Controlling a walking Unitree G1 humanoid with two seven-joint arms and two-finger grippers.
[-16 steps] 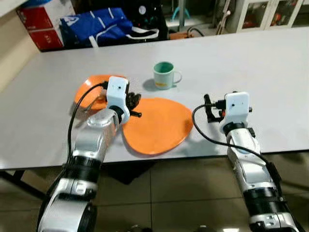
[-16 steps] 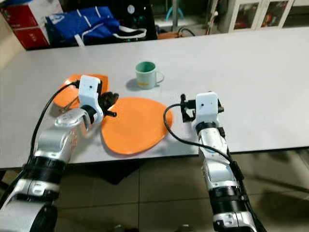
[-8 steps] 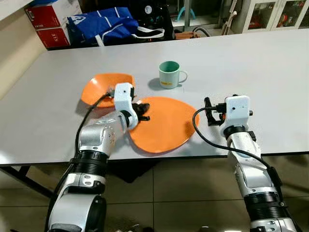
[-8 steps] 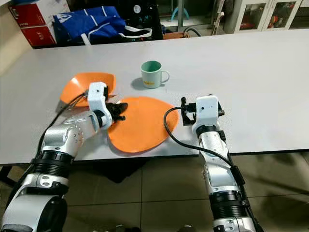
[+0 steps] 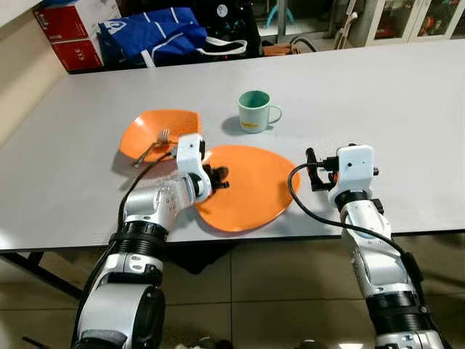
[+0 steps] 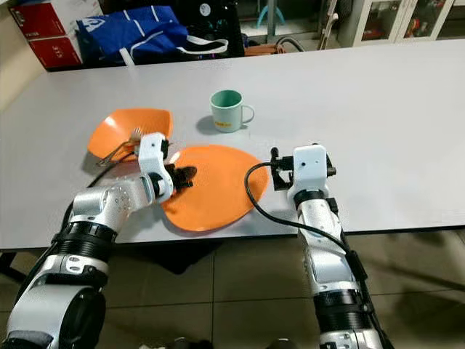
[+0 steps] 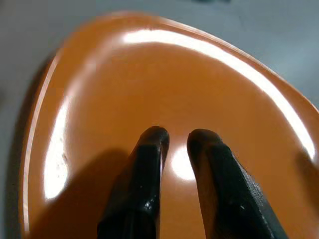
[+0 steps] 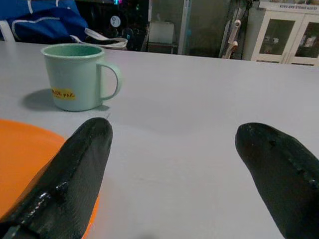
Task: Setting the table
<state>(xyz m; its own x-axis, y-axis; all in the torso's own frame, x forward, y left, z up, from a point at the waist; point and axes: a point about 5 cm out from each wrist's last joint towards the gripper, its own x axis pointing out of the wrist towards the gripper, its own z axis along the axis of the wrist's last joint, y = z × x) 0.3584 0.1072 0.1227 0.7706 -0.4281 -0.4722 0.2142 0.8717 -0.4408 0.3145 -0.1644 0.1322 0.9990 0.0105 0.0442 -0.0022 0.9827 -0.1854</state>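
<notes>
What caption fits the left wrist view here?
Left hand, fingers nearly together, hovering over the glossy large orange plate on the grey table.

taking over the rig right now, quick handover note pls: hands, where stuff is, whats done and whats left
Left hand: fingers nearly together, holding nothing, low over the near-left part of the large orange plate.
Right hand: open, empty, just over the table off the large plate's right edge, aimed to the right of the green mug.
Things: large plate at the table's near edge; smaller orange plate to its far left, with a fork lying across it; mug behind the large plate.
Done: plates and mug are on the table.
Left: probably moving the fork off the small plate to beside the large one, and tidying the setting.
</notes>
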